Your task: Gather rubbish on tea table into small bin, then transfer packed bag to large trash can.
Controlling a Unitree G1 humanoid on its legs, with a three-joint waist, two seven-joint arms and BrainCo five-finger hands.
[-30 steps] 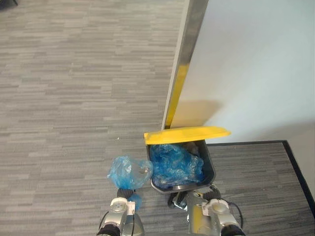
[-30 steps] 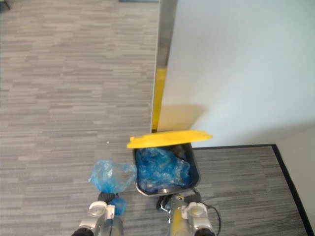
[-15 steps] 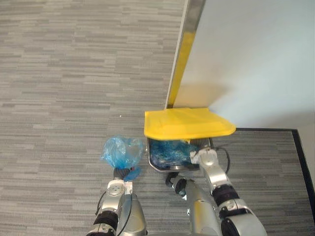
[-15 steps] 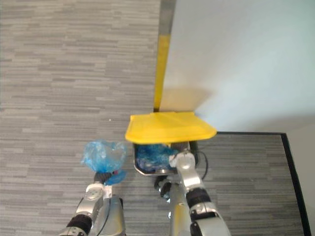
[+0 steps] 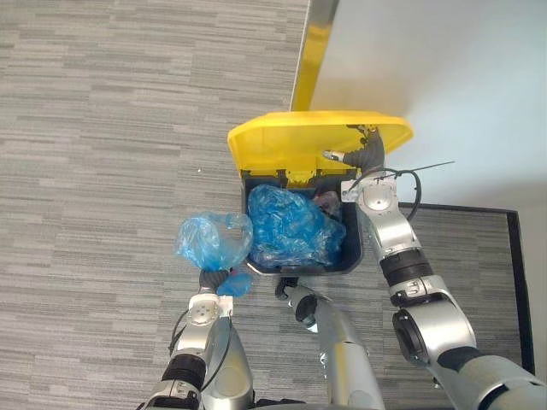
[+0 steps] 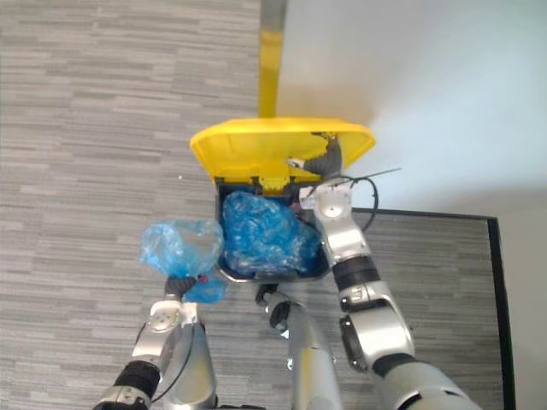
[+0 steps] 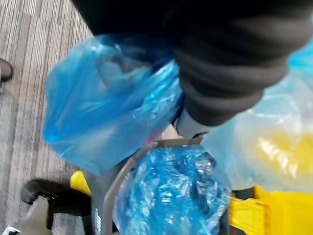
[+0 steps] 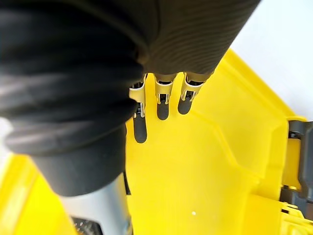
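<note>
A dark grey trash can [image 5: 352,248] stands on the floor with its yellow lid [image 5: 291,141] tipped up and back. Crumpled blue liner plastic [image 5: 291,226] fills the can. My right hand [image 5: 369,154] reaches over the can, and its straight fingers [image 8: 163,105] press flat against the underside of the lid [image 8: 205,161]. My left hand [image 5: 211,280] grips the neck of a packed blue bag [image 5: 212,241] just left of the can's rim, about level with it. In the left wrist view the bag [image 7: 102,112] bulges beside the can's rim [image 7: 128,169].
A white wall [image 5: 444,77] rises right behind the can, with a metal and yellow corner strip [image 5: 312,51]. Grey striped carpet [image 5: 102,128] spreads to the left. A dark border line [image 5: 517,282] runs across the floor on the right.
My right hand has gone up and pushed the yellow lid from half-lowered to fully tipped back, baring the blue liner. The left hand still holds the bag beside the can. The camera view has shifted.
</note>
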